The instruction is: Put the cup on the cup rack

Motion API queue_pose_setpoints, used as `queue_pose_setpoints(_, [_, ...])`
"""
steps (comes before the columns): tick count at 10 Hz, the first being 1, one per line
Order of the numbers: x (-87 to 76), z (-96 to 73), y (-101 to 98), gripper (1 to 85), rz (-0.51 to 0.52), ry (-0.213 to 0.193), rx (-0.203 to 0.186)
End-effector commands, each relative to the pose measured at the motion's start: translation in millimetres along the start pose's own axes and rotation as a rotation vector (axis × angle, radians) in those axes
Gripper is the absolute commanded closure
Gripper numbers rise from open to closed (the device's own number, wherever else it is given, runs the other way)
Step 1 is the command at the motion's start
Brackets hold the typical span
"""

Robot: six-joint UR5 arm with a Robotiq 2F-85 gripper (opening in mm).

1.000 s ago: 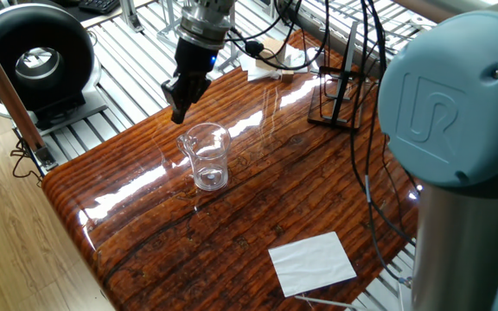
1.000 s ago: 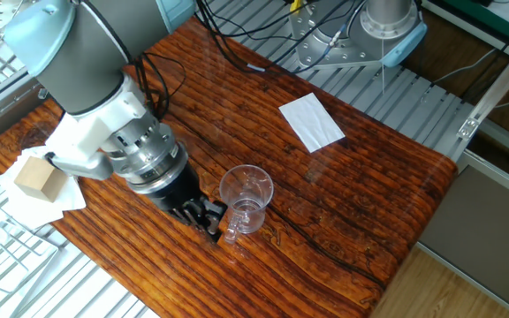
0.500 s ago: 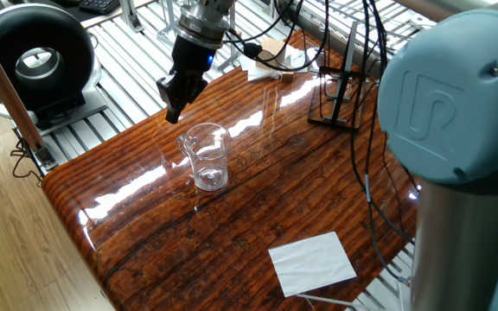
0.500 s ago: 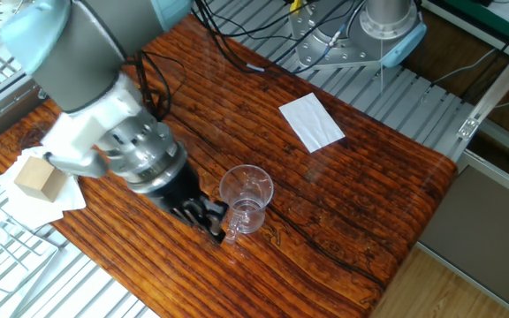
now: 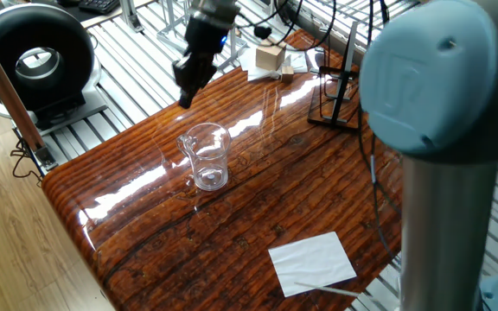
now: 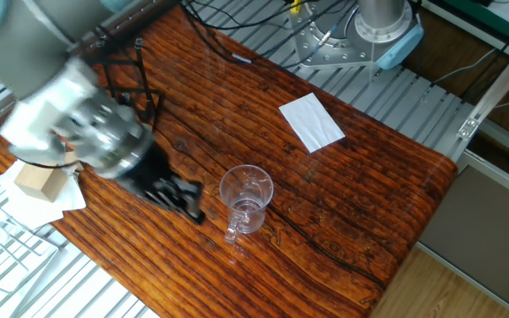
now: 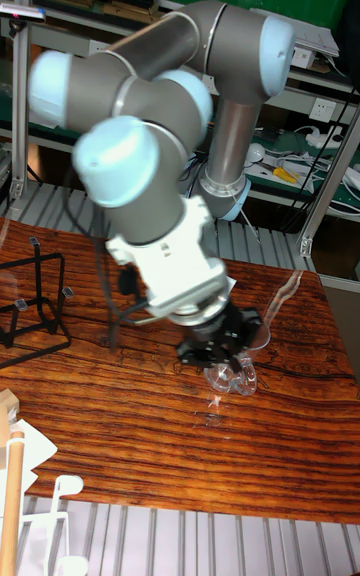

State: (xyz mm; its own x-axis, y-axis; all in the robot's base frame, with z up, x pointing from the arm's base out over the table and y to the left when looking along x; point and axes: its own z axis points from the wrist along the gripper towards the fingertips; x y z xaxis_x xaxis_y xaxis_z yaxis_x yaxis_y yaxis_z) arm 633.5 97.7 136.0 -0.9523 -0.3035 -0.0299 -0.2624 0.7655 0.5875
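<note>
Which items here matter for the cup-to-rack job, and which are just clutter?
Relevant:
- cup, upright on the table, not held
- cup rack, at the table's far edge
- gripper, clear of the cup

Clutter:
- white paper sheet
- wooden block
- black fan unit

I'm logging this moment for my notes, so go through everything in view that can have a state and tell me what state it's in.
cup: upright on the table, empty, not held.
gripper: off the cup, holding nothing; motion blur hides whether the jaws are open.
cup rack: standing upright at the far side of the table, no cup on it.
white paper: lying flat near the table edge.
wooden block: resting on white sheets at the table's edge.
</note>
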Motion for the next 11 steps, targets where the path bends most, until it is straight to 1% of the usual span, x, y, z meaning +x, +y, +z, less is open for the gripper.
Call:
queue_pose_setpoints(1, [11.6,-20.0,-24.3,84.7,-0.063,0.016,-0.034])
queue_pose_setpoints(2, [11.4,-15.5,-26.4,84.7,-0.065,0.013,-0.032])
queue_pose_setpoints(3, [9.6,-7.0,-25.4,84.7,-0.070,-0.003,-0.041])
queue_pose_setpoints(4, [8.6,-0.9,-20.2,84.7,-0.062,-0.010,-0.056])
queue_pose_setpoints(5, [9.6,4.4,-19.2,84.7,-0.062,-0.013,-0.055])
queue_pose_setpoints(6, [6.3,10.7,-20.1,84.7,-0.065,-0.036,-0.045])
queue_pose_setpoints(7, [0.7,15.4,-17.0,84.7,-0.067,-0.065,-0.051])
queue_pose_setpoints(9, [-1.6,19.6,-15.8,84.7,-0.075,-0.084,-0.051])
queue_pose_setpoints(11, [-1.8,20.7,-15.2,84.7,-0.077,-0.091,-0.055])
